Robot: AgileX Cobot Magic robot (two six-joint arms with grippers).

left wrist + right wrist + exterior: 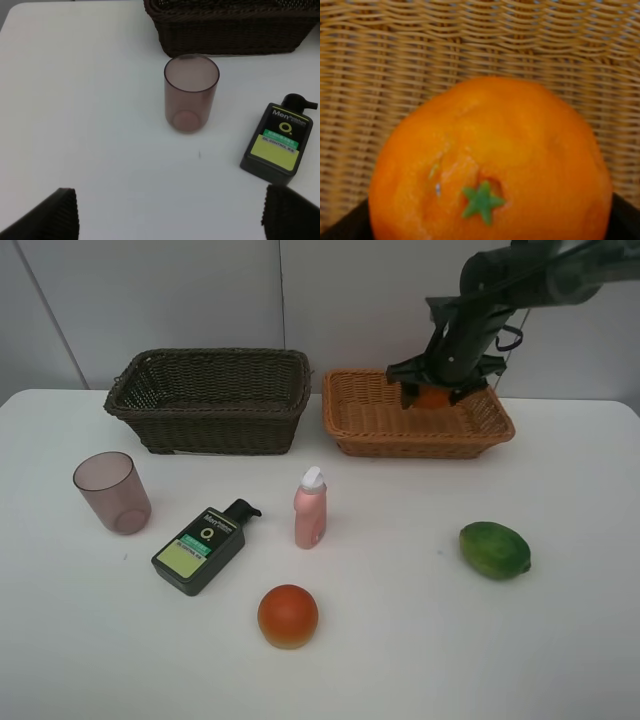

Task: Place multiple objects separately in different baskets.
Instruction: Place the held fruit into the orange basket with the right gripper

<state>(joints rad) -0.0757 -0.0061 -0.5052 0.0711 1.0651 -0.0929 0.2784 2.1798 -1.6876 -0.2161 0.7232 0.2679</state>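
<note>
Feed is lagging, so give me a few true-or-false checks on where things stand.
The right gripper holds the orange over the light tan basket. True.
The mauve cup is in a basket. False: the mauve cup stands on the table.
The dark green pump bottle lies flat. True.
The pink bottle lies on its side. False: the pink bottle stands upright.
The left gripper is shut. False: the left gripper is open.

Bare table (400, 530) (wide lane) separates pink bottle (310, 510) from green fruit (494, 550).
</note>
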